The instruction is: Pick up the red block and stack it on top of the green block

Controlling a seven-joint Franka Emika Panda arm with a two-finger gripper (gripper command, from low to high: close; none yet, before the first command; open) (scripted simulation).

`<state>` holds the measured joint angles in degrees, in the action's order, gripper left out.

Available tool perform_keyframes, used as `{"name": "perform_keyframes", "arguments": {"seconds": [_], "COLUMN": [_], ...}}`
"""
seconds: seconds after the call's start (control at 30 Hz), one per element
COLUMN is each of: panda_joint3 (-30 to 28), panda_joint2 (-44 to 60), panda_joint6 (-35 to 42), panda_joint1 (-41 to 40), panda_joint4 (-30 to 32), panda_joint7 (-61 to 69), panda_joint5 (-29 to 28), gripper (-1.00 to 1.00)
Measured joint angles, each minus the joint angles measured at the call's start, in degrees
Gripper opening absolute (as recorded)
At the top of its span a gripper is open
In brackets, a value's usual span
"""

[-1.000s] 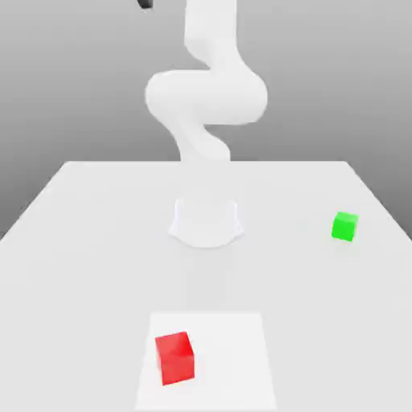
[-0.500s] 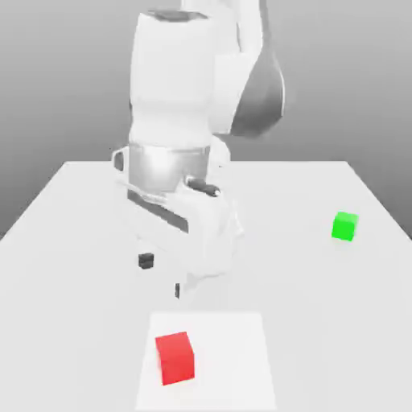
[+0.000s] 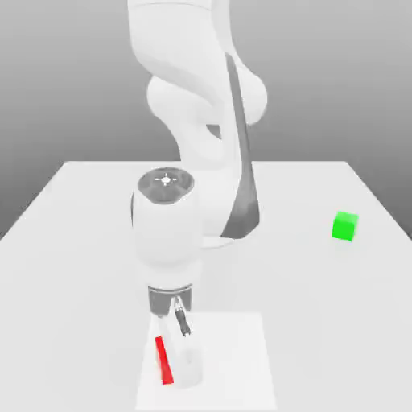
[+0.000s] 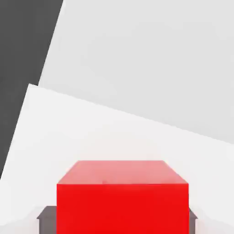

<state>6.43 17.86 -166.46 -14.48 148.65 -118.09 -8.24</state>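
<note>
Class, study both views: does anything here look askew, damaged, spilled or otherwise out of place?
Nothing stands out. The red block sits flat on the pale mat, with the gripper shut on it. The green block rests upright on the table, apart, toward the exterior view's right.

The exterior view faces the arm across the table (image 3: 322, 306); both views share the red block (image 3: 163, 360).

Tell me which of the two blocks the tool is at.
The red block, on the pale square mat at the table's near edge, with the tool shut on it. The green block sits alone, far toward the exterior view's right.
</note>
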Motion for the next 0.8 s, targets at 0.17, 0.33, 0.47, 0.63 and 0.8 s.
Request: {"name": "perform_keyframes", "arguments": {"seconds": [0.17,0.33,0.47,0.63,0.8], "panda_joint3": [1.7,6.4,10.9,17.5,26.0], "panda_joint2": [-5.0,-14.2,-20.3,-27.1,-32.8], "panda_joint6": [4.2,10.9,14.2,17.6,20.1], "panda_joint1": [-1.1,3.5,14.0,22.1,31.2], "panda_joint4": [0.8,2.5,4.0,6.0,8.3], "panda_joint7": [1.9,0.0,-8.1,-19.3,-30.8], "panda_joint5": [2.6,8.8,15.1,21.9,28.4], "gripper": [-1.00,-1.00,-1.00,-1.00,-1.00]}}
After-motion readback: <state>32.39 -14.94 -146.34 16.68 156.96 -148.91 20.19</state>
